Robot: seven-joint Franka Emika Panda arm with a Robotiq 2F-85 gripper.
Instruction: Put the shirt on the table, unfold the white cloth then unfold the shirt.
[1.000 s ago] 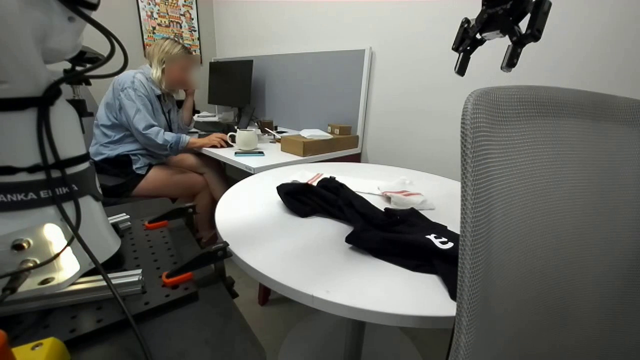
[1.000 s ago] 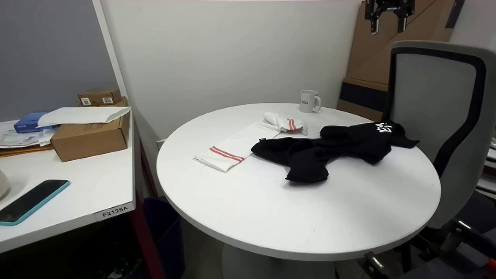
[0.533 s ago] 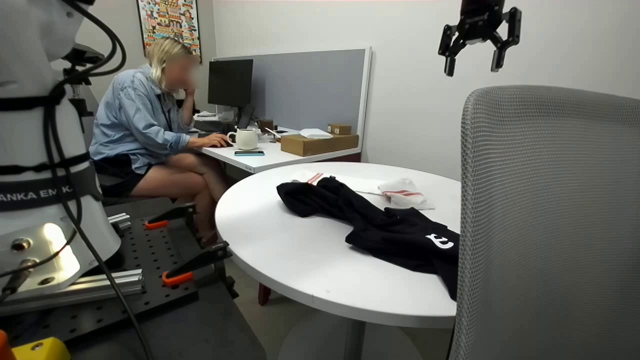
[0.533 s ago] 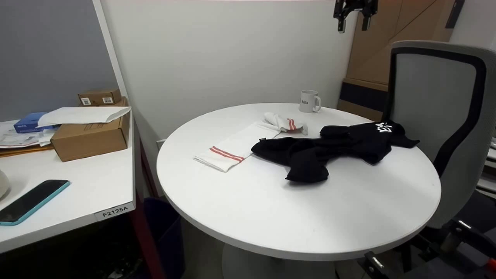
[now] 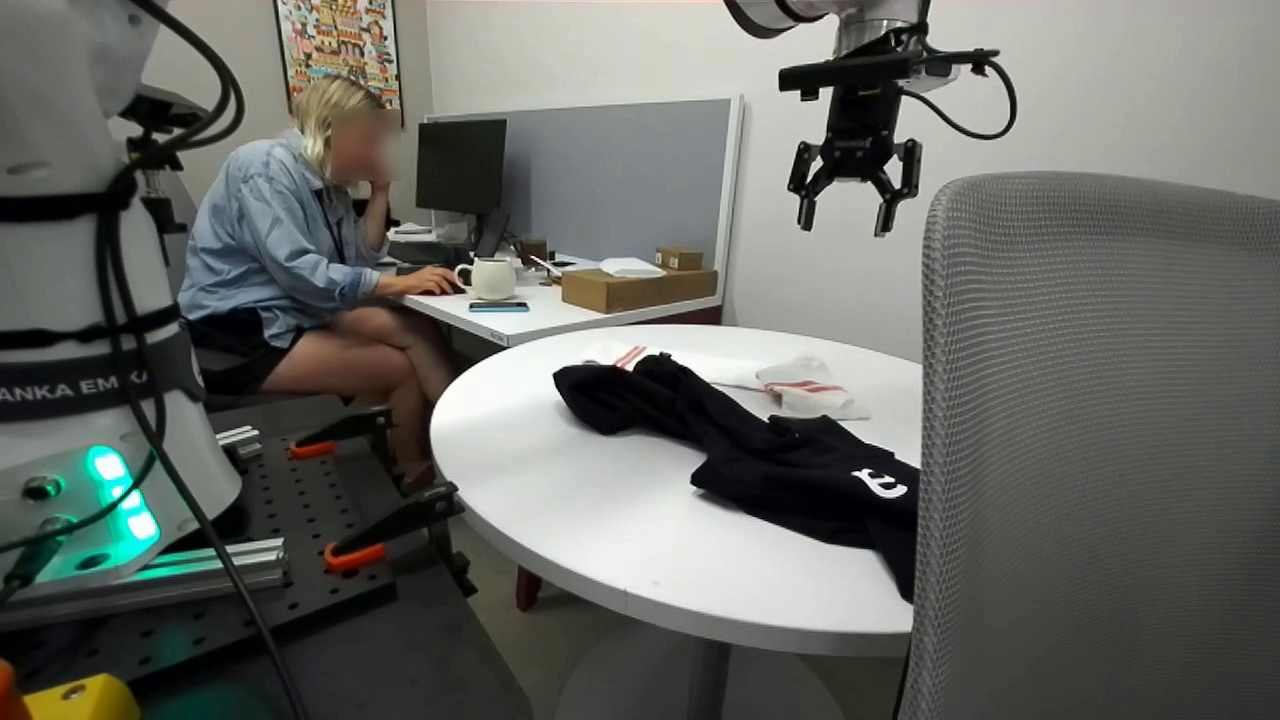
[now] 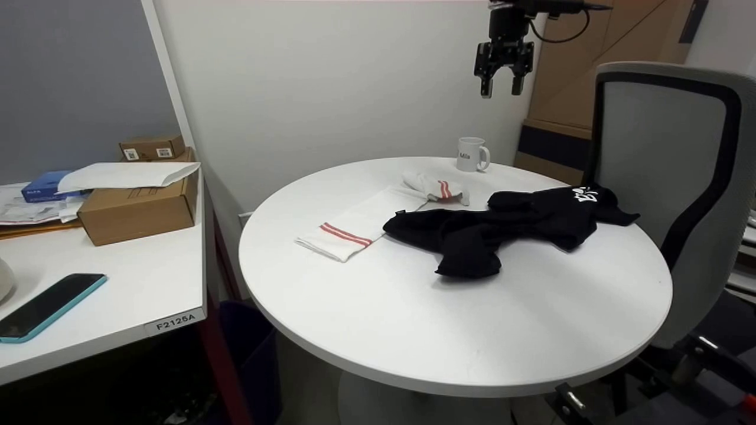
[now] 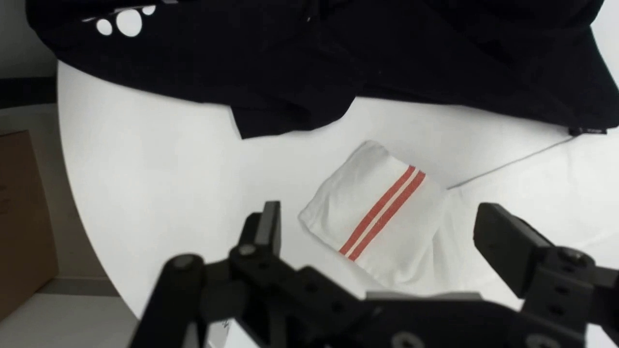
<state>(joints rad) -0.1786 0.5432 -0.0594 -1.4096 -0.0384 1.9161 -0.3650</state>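
Observation:
The black shirt lies crumpled on the round white table, with its white print at one end, in both exterior views (image 5: 800, 490) (image 6: 531, 218). The white cloth with red stripes (image 6: 354, 227) lies beside the shirt. One end is flat and the far end is bunched or folded over. In an exterior view the shirt partly hides the cloth (image 5: 805, 388). My gripper is open and empty, pointing down high above the table in both exterior views (image 5: 845, 229) (image 6: 502, 93). In the wrist view the folded striped end of the cloth (image 7: 382, 217) shows between the spread fingers (image 7: 379, 210), well below them; the shirt (image 7: 290, 58) is above.
A white mug (image 6: 471, 154) stands at the back of the table (image 6: 384, 324). A grey mesh chair (image 6: 661, 136) stands against the table's edge, close to the shirt's printed end. A desk (image 6: 147, 271) with boxes adjoins; a person (image 5: 280, 220) sits there.
My gripper has moved left in both exterior views and come down, so the wrist now shows. It stays open. The base lights turned from white to green. The cloth and shirt have not moved.

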